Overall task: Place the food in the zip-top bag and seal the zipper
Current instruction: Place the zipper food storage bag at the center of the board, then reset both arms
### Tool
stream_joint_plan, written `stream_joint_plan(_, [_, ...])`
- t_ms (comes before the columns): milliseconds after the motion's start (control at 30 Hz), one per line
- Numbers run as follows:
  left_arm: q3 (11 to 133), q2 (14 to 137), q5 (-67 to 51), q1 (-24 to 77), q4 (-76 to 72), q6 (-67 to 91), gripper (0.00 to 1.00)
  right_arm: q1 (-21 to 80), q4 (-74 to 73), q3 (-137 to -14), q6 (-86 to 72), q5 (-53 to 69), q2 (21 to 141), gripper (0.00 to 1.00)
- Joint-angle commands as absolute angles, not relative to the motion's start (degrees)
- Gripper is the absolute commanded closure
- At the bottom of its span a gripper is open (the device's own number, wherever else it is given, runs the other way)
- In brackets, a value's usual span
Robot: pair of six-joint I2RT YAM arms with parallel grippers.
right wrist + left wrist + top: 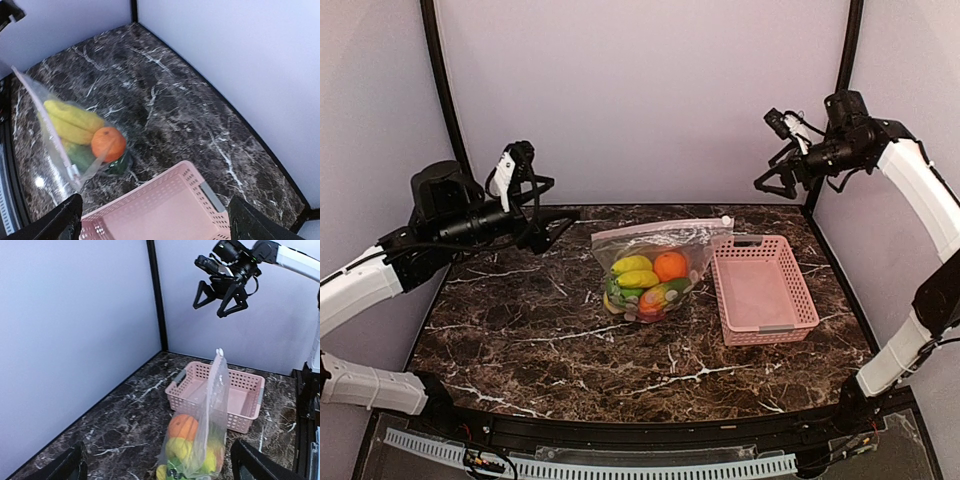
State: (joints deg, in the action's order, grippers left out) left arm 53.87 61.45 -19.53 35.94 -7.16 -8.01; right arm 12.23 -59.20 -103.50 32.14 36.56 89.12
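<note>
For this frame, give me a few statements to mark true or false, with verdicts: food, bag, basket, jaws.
1. The orange sits inside the zip-top bag. True.
2. A banana lies in the pink basket. False: the pink basket holds nothing; the banana is in the bag.
3. Both arms' jaws stand open, gripping nothing. True.
4. In the top view the bag stands right of the basket. False: it stands to the basket's left.
5. One arm's jaws are touching the bag. False: both are raised well clear of it.
</note>
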Motion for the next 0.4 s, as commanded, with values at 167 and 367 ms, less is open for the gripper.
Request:
stream_joint_plan(167, [63.4, 58.4, 19.5, 35.9, 11.9, -11.6, 0.01, 5.8, -25.4, -87.0, 7.7, 20.6, 76.3, 0.01])
stream_joint_plan(367, [67.1, 61.7, 26.4, 34.9, 16.5, -9.1, 0.01, 5.8, -24.7, -83.5, 8.5, 20.9, 73.7, 0.01])
